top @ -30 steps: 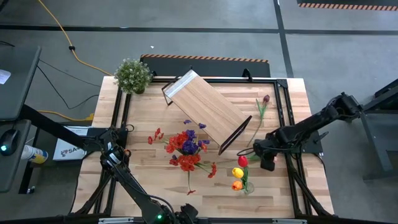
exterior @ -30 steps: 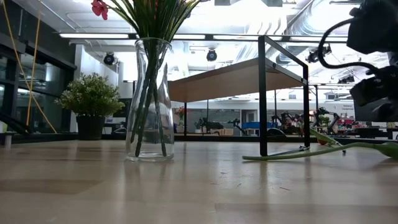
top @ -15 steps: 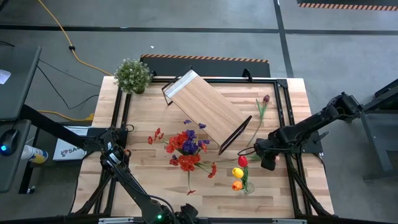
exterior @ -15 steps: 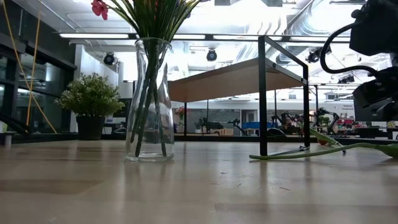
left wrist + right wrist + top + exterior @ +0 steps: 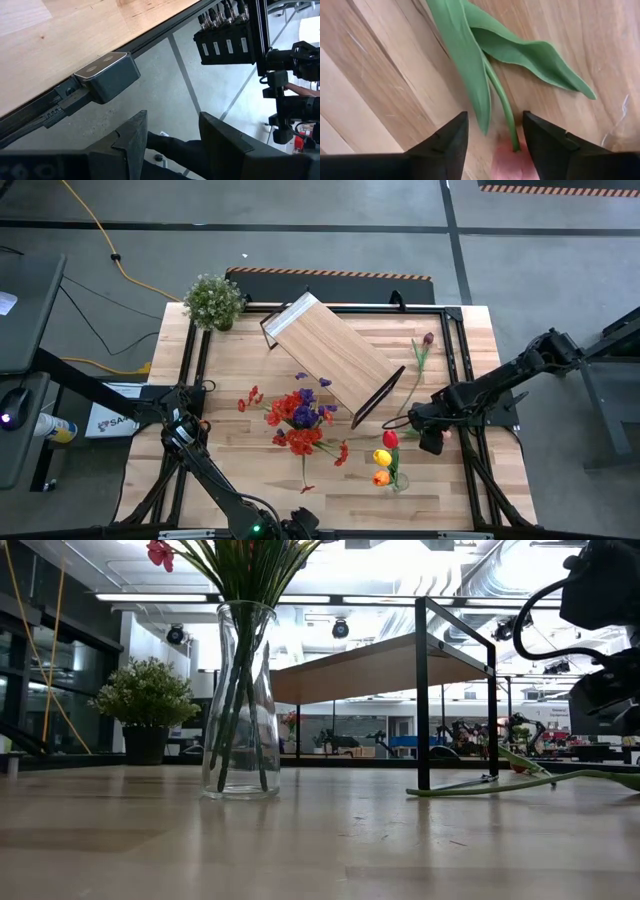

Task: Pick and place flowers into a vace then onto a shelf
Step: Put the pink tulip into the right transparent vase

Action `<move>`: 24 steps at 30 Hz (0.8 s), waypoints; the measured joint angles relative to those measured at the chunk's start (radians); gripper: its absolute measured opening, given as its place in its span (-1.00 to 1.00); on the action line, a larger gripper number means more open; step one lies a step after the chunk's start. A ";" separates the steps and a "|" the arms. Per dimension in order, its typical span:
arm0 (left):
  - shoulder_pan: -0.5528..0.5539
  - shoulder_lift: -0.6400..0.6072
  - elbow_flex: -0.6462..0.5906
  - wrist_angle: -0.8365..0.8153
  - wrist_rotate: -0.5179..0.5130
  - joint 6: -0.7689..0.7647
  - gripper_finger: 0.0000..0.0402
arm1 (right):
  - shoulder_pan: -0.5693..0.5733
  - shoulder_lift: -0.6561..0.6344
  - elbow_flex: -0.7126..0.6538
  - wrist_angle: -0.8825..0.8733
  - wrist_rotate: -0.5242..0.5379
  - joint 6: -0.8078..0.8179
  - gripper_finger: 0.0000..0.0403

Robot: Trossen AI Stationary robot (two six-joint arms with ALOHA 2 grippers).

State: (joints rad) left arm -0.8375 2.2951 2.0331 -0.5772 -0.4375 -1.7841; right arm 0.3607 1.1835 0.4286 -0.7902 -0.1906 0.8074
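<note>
Pink tulip [image 5: 512, 162] lies flat on the table [image 5: 450, 340], right of centre in the high view. In my right wrist view its blossom sits at the bottom edge, in the gap between my two fingers [image 5: 445, 150]; the stem runs up the frame from it, out past the fingertips, with two long green leaves spreading toward the top and right. Neither finger grips stem or blossom: there is bare wood on the left side. My right gripper [image 5: 428, 430] is released, jaws apart, straddling the flower just above the tabletop.

Just left of the gripper in the high view: red, yellow and orange tulips [image 5: 383, 457], lower centre-right. A dark tulip [image 5: 425, 345] lies alone at upper right of the table.

Centre of frame: the vase [image 5: 240, 700] with red and purple flowers [image 5: 300, 415]. The shelf [image 5: 335, 360] stands diagonally just above it.

Upper left corner of the table: potted plant [image 5: 213, 300].

My left gripper [image 5: 172, 135] hangs off the table's front edge over the floor, fingers parted, gripping nothing.
</note>
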 joint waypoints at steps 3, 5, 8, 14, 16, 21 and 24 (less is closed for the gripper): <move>0.000 0.000 0.000 0.000 0.000 0.000 0.05 | 0.000 0.000 0.000 0.000 -0.007 0.000 -0.05; 0.000 0.000 0.000 0.000 0.000 0.000 0.05 | 0.000 0.000 0.000 0.001 -0.012 0.000 -0.03; 0.000 0.000 0.000 0.000 0.000 0.000 0.05 | 0.000 0.000 0.000 0.001 -0.016 0.000 -0.02; 0.000 0.000 0.000 0.000 0.000 0.000 0.05 | 0.000 0.000 0.000 0.002 -0.018 0.000 -0.05; 0.000 0.000 0.000 0.000 0.000 0.000 0.05 | 0.000 0.000 0.000 0.002 -0.018 -0.001 -0.06; 0.000 0.000 0.000 0.000 0.000 0.001 0.05 | 0.000 0.000 0.000 0.004 -0.001 -0.002 -0.08; 0.000 0.000 0.000 0.000 0.000 0.002 0.05 | 0.000 -0.001 0.000 0.009 0.008 -0.002 -0.09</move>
State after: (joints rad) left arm -0.8375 2.2951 2.0331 -0.5774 -0.4374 -1.7818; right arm 0.3611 1.1830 0.4290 -0.7809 -0.1825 0.8051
